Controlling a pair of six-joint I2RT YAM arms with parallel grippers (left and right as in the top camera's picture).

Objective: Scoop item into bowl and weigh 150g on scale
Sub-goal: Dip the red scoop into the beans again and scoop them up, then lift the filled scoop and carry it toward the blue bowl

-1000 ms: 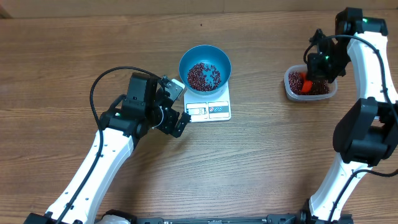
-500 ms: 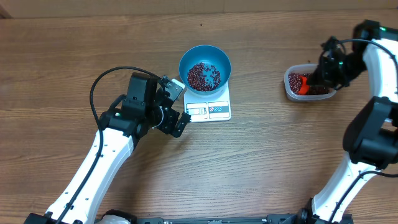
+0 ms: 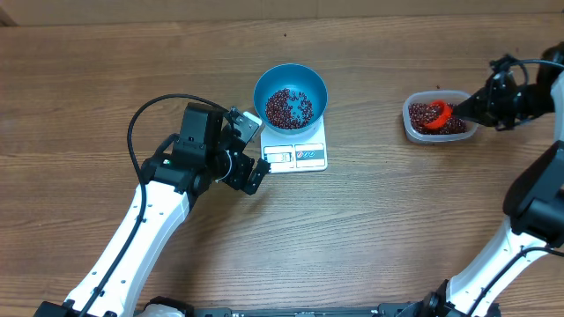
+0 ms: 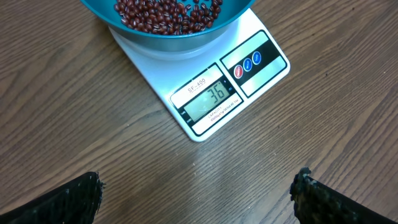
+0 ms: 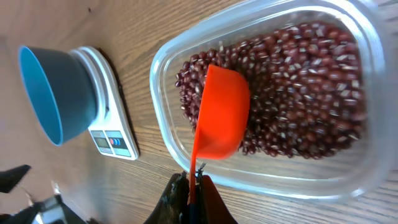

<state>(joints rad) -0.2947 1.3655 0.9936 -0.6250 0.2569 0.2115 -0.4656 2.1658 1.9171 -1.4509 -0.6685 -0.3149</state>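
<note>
Closest to the robot, the left gripper (image 3: 258, 150) hangs wide open with nothing in it, just beside the scale (image 4: 205, 106). The scale's window shows 36, so a lot more is needed. The blue bowl (image 4: 168, 40) sits on the scale with a thin layer of beans (image 3: 289, 106) inside.

Far off to the right, well apart from the bowl, is the clear tub (image 5: 348, 180) with most of the beans. The right gripper (image 5: 189, 193) is squeezed tight on the thin handle of the orange scoop (image 5: 221, 112). The scoop lies on its side in the beans, near the tub's wall.

Beans could roll off a tipped scoop on the long trip to the bowl and land on the table (image 3: 379, 220). A hard push could also slide the light tub.

A second ago the right arm stood right over the tub. Now it has swung out to the right, and the scoop reaches in from that side. The left arm, bowl and scale have not moved.
</note>
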